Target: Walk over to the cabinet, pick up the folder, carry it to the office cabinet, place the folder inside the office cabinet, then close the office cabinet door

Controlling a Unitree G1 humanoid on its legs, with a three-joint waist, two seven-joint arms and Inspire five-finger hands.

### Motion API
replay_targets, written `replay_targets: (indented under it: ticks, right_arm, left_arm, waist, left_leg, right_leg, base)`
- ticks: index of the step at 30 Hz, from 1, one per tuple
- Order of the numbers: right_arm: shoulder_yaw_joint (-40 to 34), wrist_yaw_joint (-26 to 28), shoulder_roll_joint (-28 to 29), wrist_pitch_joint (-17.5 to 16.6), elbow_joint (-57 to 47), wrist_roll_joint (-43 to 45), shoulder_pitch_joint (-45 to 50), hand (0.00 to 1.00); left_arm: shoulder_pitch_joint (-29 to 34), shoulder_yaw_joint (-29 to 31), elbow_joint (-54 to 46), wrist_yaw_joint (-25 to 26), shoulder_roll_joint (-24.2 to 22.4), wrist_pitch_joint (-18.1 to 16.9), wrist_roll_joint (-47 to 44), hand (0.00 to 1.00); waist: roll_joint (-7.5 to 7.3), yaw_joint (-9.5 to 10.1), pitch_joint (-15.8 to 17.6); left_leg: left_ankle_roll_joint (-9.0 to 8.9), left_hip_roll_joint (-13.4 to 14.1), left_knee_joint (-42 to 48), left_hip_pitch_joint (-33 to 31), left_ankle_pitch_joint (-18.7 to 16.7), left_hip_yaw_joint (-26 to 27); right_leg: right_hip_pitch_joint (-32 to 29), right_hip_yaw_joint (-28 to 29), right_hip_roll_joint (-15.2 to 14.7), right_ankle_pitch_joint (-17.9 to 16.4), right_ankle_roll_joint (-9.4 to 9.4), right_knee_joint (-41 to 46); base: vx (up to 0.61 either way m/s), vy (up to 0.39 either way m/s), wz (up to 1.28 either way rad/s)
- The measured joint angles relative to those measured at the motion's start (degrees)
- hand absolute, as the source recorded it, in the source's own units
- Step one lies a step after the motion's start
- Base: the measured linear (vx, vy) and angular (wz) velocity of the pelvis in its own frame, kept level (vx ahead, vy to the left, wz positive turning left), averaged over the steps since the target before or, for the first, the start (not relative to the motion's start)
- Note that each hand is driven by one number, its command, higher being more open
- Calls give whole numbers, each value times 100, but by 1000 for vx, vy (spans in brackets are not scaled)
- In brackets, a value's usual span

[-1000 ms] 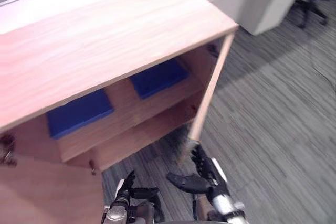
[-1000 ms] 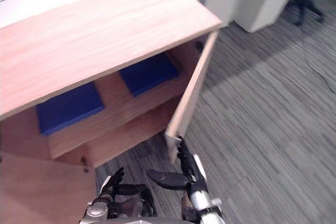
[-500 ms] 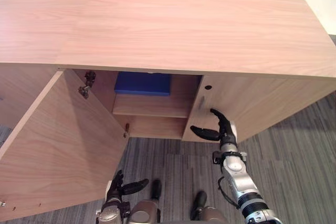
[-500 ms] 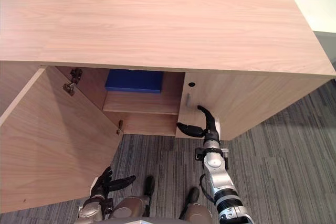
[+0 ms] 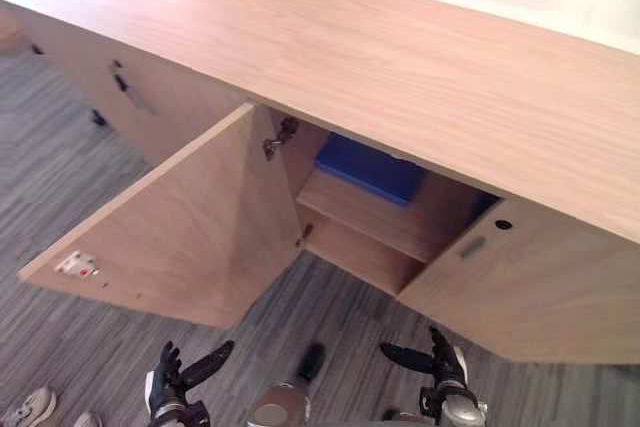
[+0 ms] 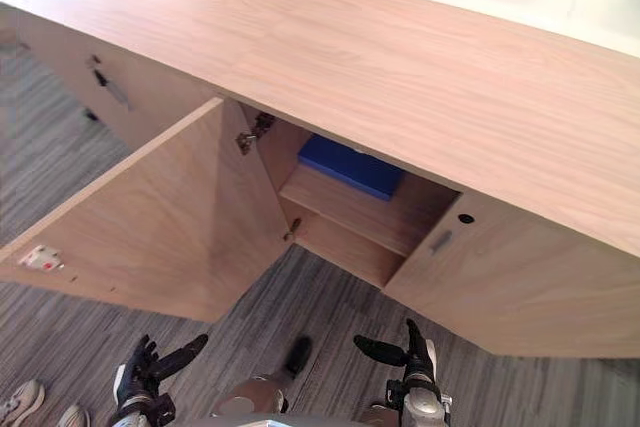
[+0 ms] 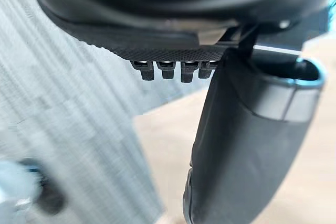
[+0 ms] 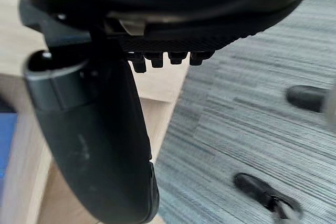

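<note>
My right hand (image 5: 437,364) hangs low in front of the office cabinet (image 5: 400,57), over the grey carpet (image 5: 60,177). Its fingers are straight, its thumb is spread out to the side, and it holds nothing. In its own wrist view the thumb (image 8: 100,145) stands clear of the row of fingers. My left hand (image 5: 172,379) is just as open and empty, low on the other side, below the free edge of the left door (image 5: 180,227).

The blue folder (image 5: 368,168) lies flat on the upper shelf (image 5: 370,222) inside the cabinet, towards the back and partly under the overhanging top. Neither hand is near it.

The left door is swung wide open, its metal hinge (image 5: 279,138) showing at the top corner. The right door (image 5: 530,292) covers its side of the opening, but I cannot tell whether it is fully shut. It has a small metal pull (image 5: 472,247) and a dark round hole (image 5: 503,224) above it.

The only label I see is a small white tag (image 5: 78,265) with red marks at the left door's outer corner. Any writing on it is too small to read.

A light shoe (image 5: 27,407) of a person shows at the lower left.
</note>
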Motion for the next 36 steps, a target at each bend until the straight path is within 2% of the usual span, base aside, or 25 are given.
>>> replay_targets:
  ticks: [1,2,4,6,7,8,10,13,16,20,23,26,29,31,36]
  right_arm:
    - [-40,-23,1,-9,-160,0,0,100]
    - [-54,-27,-4,-12,-238,0,-2,100]
    - [-26,-32,-10,-17,-438,0,40,100]
    - [12,-32,-11,-21,-449,2,106,100]
    - [38,-29,-27,-21,-477,2,174,100]
    - [94,-20,-10,-19,-500,2,271,100]
    - [153,-4,-11,-20,-513,2,350,100]
    - [175,45,-20,-23,-513,3,386,100]
    - [176,149,-20,-26,-506,3,397,100]
    - [170,203,-21,-34,-381,3,438,100]
    - [151,213,2,-32,-242,3,479,100]
    - [63,210,13,-18,-7,3,511,100]
    - [46,202,24,-6,74,4,525,100]
    - [49,194,67,-5,77,4,598,100]
    - [99,194,122,-6,77,3,516,100]
  left_arm:
    - [25,96,-294,1,11,0,-95,100]
    - [7,152,-446,1,12,0,-106,100]
    - [1,300,-1145,6,178,-3,-231,100]
    - [-23,318,-1588,22,454,-23,-285,100]
    - [-13,368,-1899,54,666,-45,-302,100]
    - [-25,429,-2111,67,923,-82,-308,100]
    - [-77,511,-2339,73,1249,-164,-309,100]
    - [-411,487,-2390,69,1624,-300,-305,100]
    - [-698,291,-2387,99,1756,-347,-315,100]
    - [-613,230,-2317,249,1662,-351,-307,100]
    - [-361,204,-2355,294,1269,-352,-307,100]
    - [318,-42,-2776,301,712,-363,-308,100]
    - [1004,-575,-2954,294,426,-363,-293,100]
    - [1366,-1154,-2955,232,191,-368,-188,100]
    - [1638,-2180,-2809,-155,119,-275,254,100]
  waist:
    - [-16,26,3]
    - [-14,24,3]
    - [-22,-11,-7]
    - [-109,-25,-41]
    - [-90,-8,-58]
    - [-134,3,-102]
    - [-176,-7,-127]
    - [-180,-35,-131]
    - [-184,-71,-135]
    - [-192,-61,-141]
    - [-192,-59,-143]
    - [-191,-53,-143]
    - [-186,-52,-146]
    - [-186,-49,-146]
    - [-132,-75,-154]
  left_leg:
    - [-67,-2,-24,-19,-27,-55]
    - [-47,-14,-24,-38,-41,-57]
    - [-78,20,-26,-113,-78,40]
    - [-122,24,25,-201,-53,134]
    - [-131,30,146,-296,1,210]
    - [-130,5,75,-283,2,187]
    - [-151,-15,10,-257,105,179]
    - [-90,-61,11,-236,159,177]
    - [-95,-46,8,-120,153,218]
    - [-120,110,1,-79,133,355]
    - [-142,240,-27,-68,116,506]
    - [-193,339,-27,-68,80,663]
    - [-182,394,-27,-72,71,831]
    - [-170,406,-27,-83,64,880]
    - [-170,488,-26,-177,63,1144]
  right_leg:
    - [44,-91,-3,-95,63,-21]
    - [50,-141,-5,-119,97,-23]
    - [90,-379,39,-223,47,-26]
    - [104,-493,-9,-261,59,-75]
    - [117,-533,29,-290,102,-62]
    - [121,-537,37,-302,100,-51]
    - [125,-508,-2,-286,87,-38]
    - [157,-371,-22,-256,128,-52]
    - [267,-225,1,-245,129,-118]
    - [259,-44,111,-184,67,-223]
    - [185,149,201,-153,17,-234]
    - [107,361,271,-98,-40,-271]
    - [7,558,291,-77,13,-261]
    - [-63,652,293,-79,22,-196]
    - [-348,921,319,-83,26,-27]
  base:
    - [-139,-76,32]
    - [-143,-59,39]
    - [-150,-44,59]
    - [-73,-24,47]
    - [-1,-22,27]
    - [15,-34,23]
    - [57,-33,13]
    - [49,-18,4]
    - [-7,-26,-7]
    - [-69,-44,-20]
    - [-107,-20,-32]
    - [-89,3,-28]
    - [-77,26,-32]
    - [-66,27,-13]
    - [-63,24,-22]
